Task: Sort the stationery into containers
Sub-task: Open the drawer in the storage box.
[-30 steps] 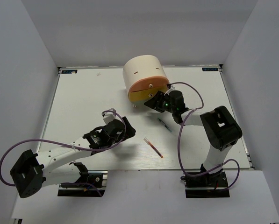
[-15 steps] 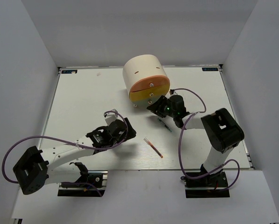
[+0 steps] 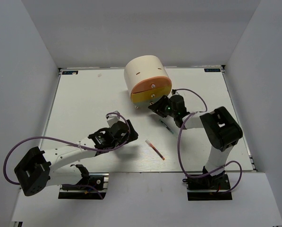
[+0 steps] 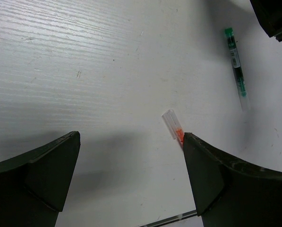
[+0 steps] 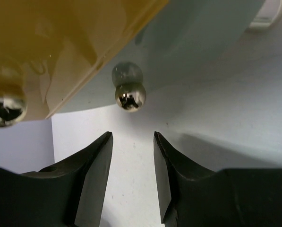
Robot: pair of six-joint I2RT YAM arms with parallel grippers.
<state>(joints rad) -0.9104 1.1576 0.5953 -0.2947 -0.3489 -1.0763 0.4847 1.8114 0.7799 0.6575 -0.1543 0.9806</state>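
Step in hand, by judgement: opening the grey drawer [image 5: 202, 38] of the cabinet [image 3: 145, 75]. Holding right jaws narrowly parted and empty, just short of the knob [image 5: 130, 94]. Next: advance to straddle knob, close, pull straight out. Holding left jaws wide apart and empty above the red pen [image 4: 174, 130] on the surface [image 4: 84, 56], with green pen [image 4: 236, 66] nearby. Since a second ago: slight lowering of right jaws along cabinet front; no movement of pens.

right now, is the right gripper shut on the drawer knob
Open: the right gripper has its fingers apart, just short of the knob, holding nothing.
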